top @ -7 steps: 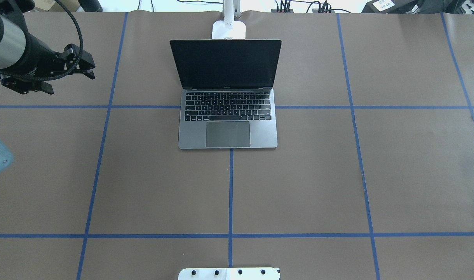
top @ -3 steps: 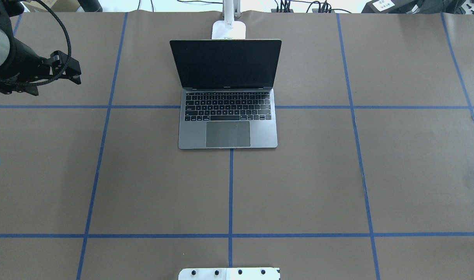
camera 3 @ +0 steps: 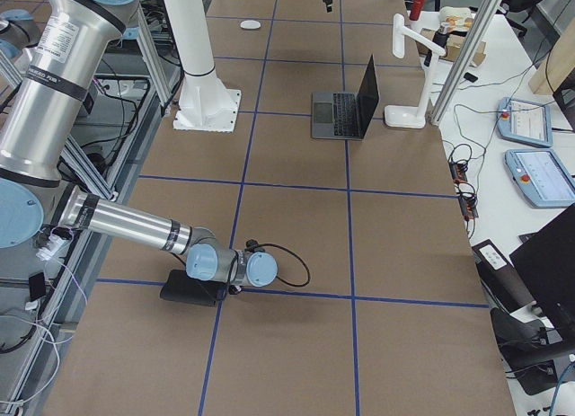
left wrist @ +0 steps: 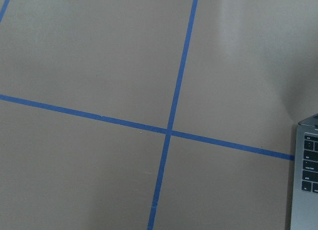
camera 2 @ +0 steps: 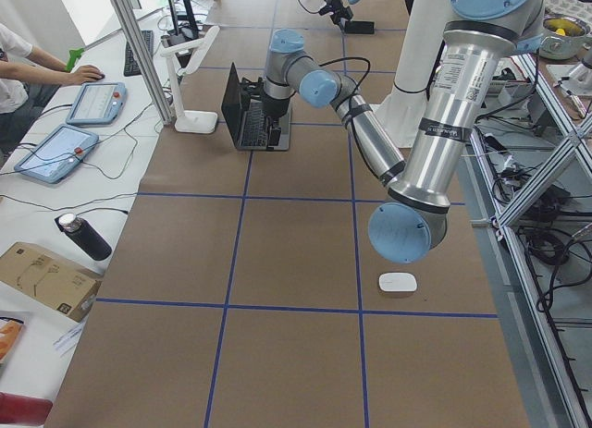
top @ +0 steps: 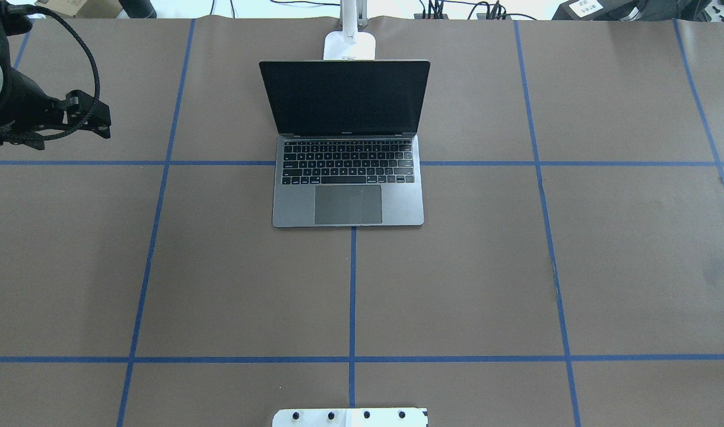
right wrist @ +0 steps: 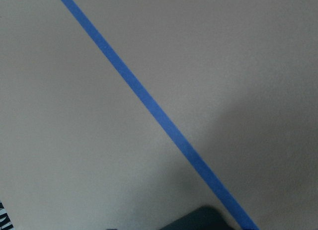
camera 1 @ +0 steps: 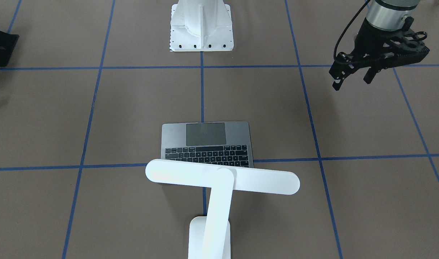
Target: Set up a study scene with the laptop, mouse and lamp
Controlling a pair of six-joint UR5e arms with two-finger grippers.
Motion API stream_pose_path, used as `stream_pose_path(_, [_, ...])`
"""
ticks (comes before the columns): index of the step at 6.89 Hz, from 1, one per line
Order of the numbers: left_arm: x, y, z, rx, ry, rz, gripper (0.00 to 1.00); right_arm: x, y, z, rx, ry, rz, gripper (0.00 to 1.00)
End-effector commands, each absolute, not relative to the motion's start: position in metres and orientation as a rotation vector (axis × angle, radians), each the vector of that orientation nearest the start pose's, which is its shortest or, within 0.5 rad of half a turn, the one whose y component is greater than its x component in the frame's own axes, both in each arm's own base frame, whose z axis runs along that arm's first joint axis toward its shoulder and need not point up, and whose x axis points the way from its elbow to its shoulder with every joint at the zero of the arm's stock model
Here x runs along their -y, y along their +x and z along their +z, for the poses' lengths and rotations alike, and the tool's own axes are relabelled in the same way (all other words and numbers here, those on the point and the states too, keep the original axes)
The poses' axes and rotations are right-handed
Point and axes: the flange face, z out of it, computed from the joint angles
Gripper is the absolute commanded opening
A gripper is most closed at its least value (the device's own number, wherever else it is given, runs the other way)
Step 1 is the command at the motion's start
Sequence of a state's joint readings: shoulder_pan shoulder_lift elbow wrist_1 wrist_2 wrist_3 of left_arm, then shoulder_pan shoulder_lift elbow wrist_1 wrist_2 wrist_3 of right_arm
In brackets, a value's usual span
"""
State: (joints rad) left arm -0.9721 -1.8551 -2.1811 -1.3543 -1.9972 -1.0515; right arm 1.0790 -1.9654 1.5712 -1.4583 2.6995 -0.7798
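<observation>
One open laptop [top: 348,196], trackpad toward robot; lamp [camera 1: 223,177] bar crosswise.

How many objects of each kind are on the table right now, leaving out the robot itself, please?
Laptop: 1
Lamp: 1
Mouse: 1
Black mat: 1
Total: 4

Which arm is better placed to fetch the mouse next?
Left. The mouse lies at the left end of the table, on the side of the left pincer, which hangs open and empty. The right arm is low at the opposite end.
</observation>
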Motion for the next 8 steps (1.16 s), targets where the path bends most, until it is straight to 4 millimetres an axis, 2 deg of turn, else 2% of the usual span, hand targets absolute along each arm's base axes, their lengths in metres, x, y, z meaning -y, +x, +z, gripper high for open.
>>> stream_pose_path(1, [0.465,0.207,0.274,-0.77,0.15,-0.285,0.99,0.298,-0.108,0.757,1.143,-0.046,-1.023,0.87])
stream_pose_path(4, [0.467,0.209,0.276,-0.77,0.143,-0.298,0.99,0.314,-0.111,0.759,1.115,-0.108,-1.125,0.88])
stream_pose_path(5, [0.466,0.208,0.273,-0.777,0.139,-0.318,0.99,0.333,-0.102,0.741,1.095,-0.148,-1.147,0.89])
stream_pose_path(6, [0.464,0.211,0.271,-0.784,0.125,-0.347,0.99,0.345,-0.082,0.731,1.068,-0.222,-1.179,0.9])
stream_pose_path(7, [0.464,0.212,0.269,-0.786,0.124,-0.352,0.99,0.367,-0.079,0.725,1.053,-0.264,-1.196,0.92])
stream_pose_path(8, [0.465,0.213,0.269,-0.788,0.125,-0.351,0.99,0.363,-0.078,0.74,1.065,-0.296,-1.178,0.94])
